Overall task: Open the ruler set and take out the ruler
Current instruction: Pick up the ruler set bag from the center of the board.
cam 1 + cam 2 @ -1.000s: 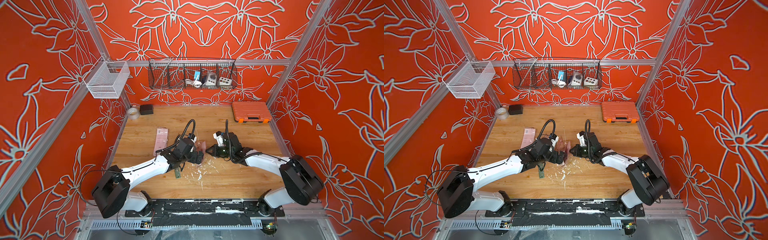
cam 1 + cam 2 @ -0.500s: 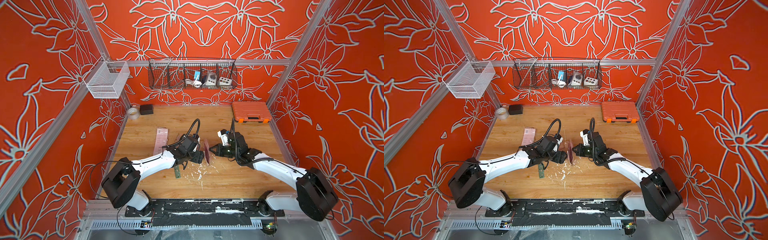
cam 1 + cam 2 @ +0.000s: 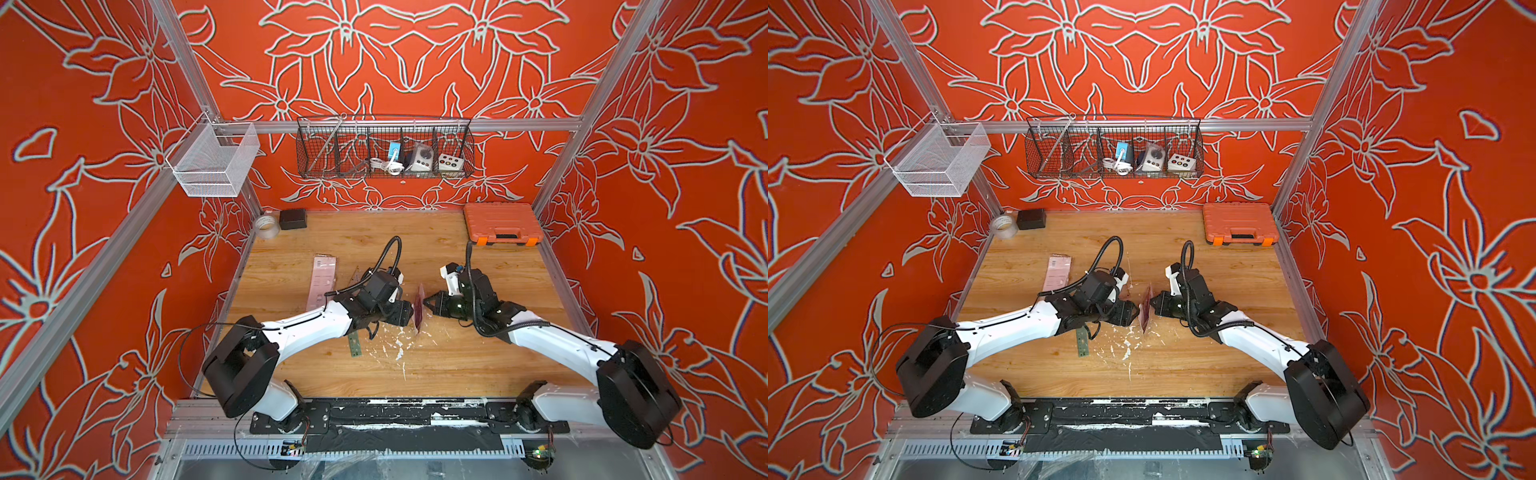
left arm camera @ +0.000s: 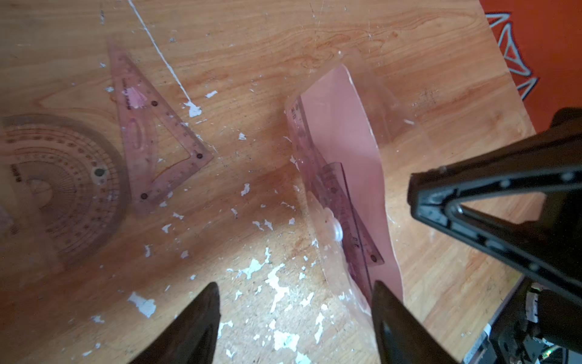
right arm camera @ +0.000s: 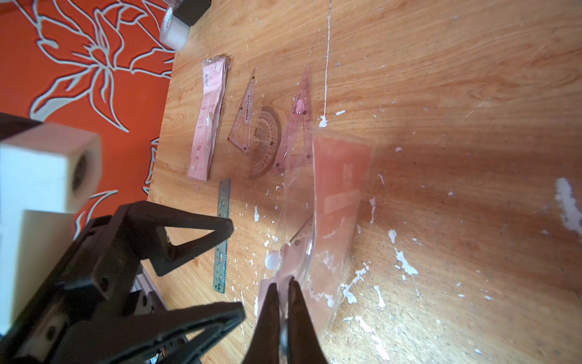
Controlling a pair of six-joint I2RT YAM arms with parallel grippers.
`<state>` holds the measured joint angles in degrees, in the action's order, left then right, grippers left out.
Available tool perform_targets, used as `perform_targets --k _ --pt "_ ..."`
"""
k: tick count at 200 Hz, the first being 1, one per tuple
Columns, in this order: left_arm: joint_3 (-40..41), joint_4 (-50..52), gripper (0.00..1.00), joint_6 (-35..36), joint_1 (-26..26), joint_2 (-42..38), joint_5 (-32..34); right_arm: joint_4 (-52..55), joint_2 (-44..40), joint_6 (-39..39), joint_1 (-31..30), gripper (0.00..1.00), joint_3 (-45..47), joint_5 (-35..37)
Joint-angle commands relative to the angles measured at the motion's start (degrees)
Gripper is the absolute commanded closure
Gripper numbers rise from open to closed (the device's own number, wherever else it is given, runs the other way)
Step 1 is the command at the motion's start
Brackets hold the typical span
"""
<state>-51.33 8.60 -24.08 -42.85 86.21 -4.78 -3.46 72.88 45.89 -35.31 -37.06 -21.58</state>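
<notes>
— As you look outward from the arm bases, what comes first on the bench (image 3: 457, 365)?

— A green ruler (image 3: 354, 343), lying flat, its far end under the left arm.

— And the ruler set (image 3: 419, 309)?

— Just beyond, mid-bench, between the two arms. It is a clear pouch with a pink card, standing on edge. The right jaws are pinched closed on the middle of it, and a pink ruler (image 4: 349, 227) lies inside.

— The left jaws?

— Spread apart, gripping nothing. One tip is just beside the pouch's edge, and I cannot tell whether it touches.

— Farther on?

— A set square (image 5: 296, 126), a protractor (image 5: 264, 141) and another set square (image 5: 244, 123) lie loose on the wood, with a pink packet (image 3: 322, 280) beside them. At the far edge are a tape roll (image 3: 266, 226), a black box (image 3: 293, 219) and an orange case (image 3: 500, 222). A wire basket (image 3: 316, 158) hangs on the wall above.
</notes>
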Motion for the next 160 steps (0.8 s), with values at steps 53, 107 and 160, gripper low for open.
perform_targets --k 53,107,160 --pt "-3.69 1.62 0.67 -2.02 -1.86 5.01 4.39 -1.11 -1.86 1.20 -0.47 1.00 1.79 2.92" --pt "-5.02 3.62 0.63 -1.26 -1.97 9.23 1.97 -2.29 -1.27 0.85 -0.46 1.00 1.76 3.19" --pt "-7.29 4.19 0.81 -0.78 -2.15 11.62 0.78 -3.57 -0.75 1.10 -0.46 1.00 2.45 3.55"
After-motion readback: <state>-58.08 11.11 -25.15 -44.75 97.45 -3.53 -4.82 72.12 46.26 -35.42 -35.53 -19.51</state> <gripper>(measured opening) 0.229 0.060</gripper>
